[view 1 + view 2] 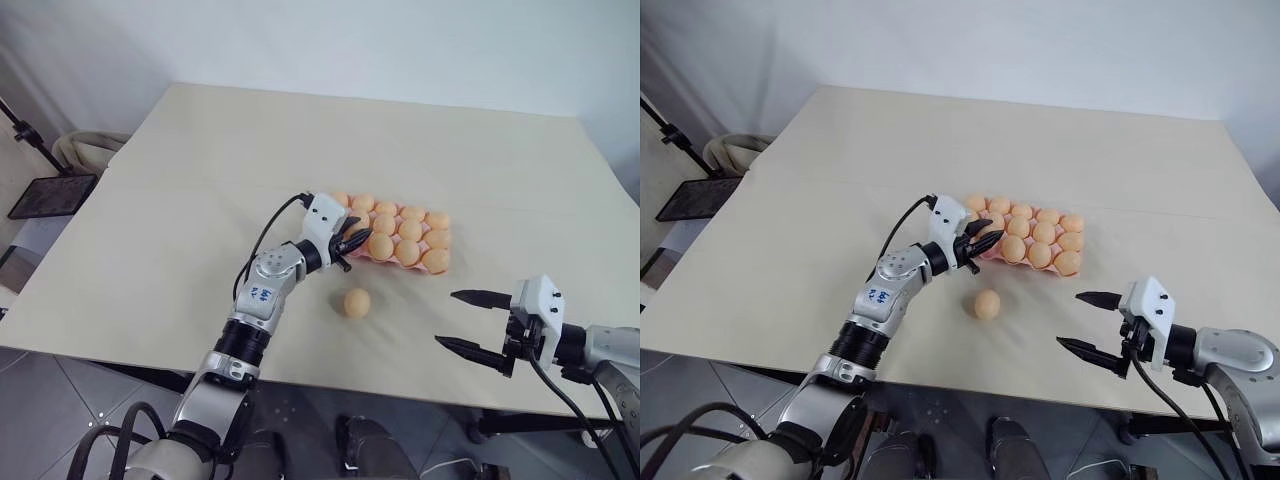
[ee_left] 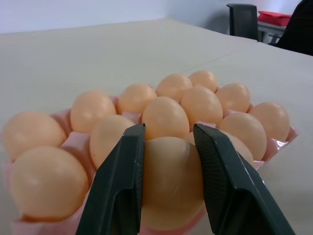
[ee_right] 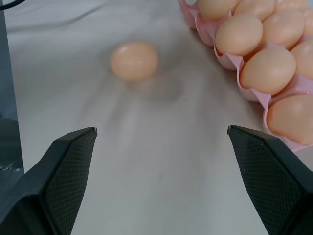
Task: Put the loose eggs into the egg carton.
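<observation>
On the beige table (image 1: 180, 200), at the pink moulded carton's (image 1: 352, 256) nine o'clock edge, the left gripper (image 1: 354, 242) clamps one smooth egg (image 2: 171, 181). One loose egg (image 1: 357, 302) lies at six o'clock. The right gripper (image 1: 468, 321) gapes wide, empty.

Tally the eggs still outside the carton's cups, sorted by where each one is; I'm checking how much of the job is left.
Loose egg on the table: 1
Total: 1
</observation>
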You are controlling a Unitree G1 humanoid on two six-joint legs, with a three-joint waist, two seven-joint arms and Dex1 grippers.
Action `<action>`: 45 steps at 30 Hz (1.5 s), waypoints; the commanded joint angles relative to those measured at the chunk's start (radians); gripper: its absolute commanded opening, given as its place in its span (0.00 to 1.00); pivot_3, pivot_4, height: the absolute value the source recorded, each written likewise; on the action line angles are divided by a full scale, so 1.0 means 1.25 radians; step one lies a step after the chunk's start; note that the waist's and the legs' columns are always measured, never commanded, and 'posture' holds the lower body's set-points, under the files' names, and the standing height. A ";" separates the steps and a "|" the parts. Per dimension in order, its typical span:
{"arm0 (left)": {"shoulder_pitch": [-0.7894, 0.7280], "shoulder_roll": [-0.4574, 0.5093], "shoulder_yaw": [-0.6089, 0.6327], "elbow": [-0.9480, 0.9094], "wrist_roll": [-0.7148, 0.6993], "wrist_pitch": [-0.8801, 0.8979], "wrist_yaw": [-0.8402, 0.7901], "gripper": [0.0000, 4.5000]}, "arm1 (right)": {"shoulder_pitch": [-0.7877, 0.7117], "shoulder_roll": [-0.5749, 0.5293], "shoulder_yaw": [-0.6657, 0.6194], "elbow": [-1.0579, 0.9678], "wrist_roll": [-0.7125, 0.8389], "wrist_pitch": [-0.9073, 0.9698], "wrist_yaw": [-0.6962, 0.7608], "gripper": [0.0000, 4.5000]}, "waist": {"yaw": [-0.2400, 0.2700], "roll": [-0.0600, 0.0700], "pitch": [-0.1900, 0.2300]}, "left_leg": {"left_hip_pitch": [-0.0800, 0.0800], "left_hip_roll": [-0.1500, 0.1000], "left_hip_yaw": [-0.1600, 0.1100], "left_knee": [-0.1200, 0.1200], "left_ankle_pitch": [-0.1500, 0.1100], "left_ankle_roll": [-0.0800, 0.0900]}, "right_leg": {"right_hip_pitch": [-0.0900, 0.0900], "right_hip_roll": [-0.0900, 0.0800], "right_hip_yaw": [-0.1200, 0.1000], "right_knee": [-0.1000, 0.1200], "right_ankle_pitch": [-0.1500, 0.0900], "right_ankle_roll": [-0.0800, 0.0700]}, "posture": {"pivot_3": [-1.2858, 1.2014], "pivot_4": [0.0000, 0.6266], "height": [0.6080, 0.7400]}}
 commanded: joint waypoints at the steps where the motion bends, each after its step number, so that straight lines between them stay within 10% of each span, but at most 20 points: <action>1: -0.025 -0.005 0.001 0.014 0.010 -0.018 0.009 0.32 | 0.007 -0.002 -0.035 -0.030 0.009 0.001 -0.006 1.00 | -0.001 0.000 0.000 | 0.000 0.000 0.000 0.000 0.000 0.000 | 0.000 0.000 0.000 0.000 0.000 0.000 | 0.52 0.24 1.00; 12: -0.009 -0.002 -0.004 -0.021 0.014 -0.027 0.013 1.00 | 0.003 -0.003 -0.031 -0.024 0.008 0.000 -0.010 1.00 | 0.000 0.000 0.000 | 0.000 0.000 0.000 0.000 0.000 0.000 | 0.000 0.000 0.000 0.000 0.000 0.000 | 0.52 0.24 1.00; 31: 0.318 0.236 0.002 -0.614 -0.147 0.309 -0.126 1.00 | 0.026 -0.001 -0.070 -0.038 0.048 -0.007 0.028 1.00 | 0.000 0.000 0.000 | 0.003 0.001 0.000 0.000 0.003 -0.003 | 0.002 0.000 0.000 0.004 -0.001 -0.002 | 0.52 0.24 1.00; 45: 0.597 0.417 0.144 -0.775 -0.242 0.240 -0.245 1.00 | 0.019 -0.018 -0.093 -0.003 0.043 -0.005 0.067 1.00 | -0.008 0.001 0.000 | 0.004 0.001 -0.002 -0.001 0.001 -0.007 | 0.002 -0.001 0.000 0.003 -0.009 -0.017 | 0.52 0.24 1.00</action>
